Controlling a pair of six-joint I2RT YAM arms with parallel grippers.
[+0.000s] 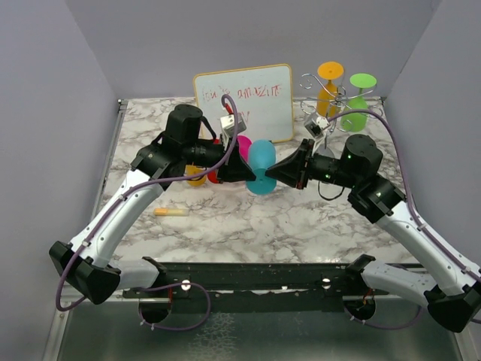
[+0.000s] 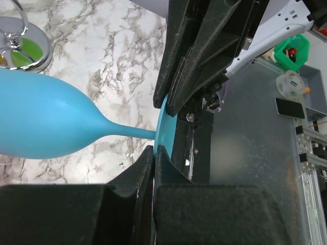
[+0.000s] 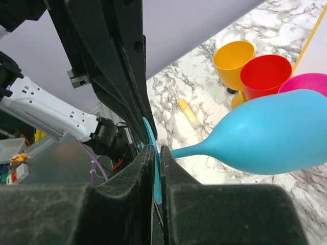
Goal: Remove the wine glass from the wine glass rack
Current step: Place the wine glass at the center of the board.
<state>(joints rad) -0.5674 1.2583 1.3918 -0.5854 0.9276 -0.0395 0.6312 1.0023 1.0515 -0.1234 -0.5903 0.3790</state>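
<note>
The white-and-black left arm [image 1: 113,218] and right arm [image 1: 421,226] are bent inward, wrists held level, so that the grippers are brought tip to tip. The black two-finger left gripper [image 2: 153,153] is clamped on the foot of a turquoise wine glass [image 1: 261,167]. The black right gripper [image 3: 156,155] is set about the same foot, jaws barely parted — whether they grip cannot be judged.

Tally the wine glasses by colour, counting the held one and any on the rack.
Blue glass: 1
Pink glass: 1
Red glass: 1
Green glass: 1
Orange glasses: 2
Total: 6
</note>
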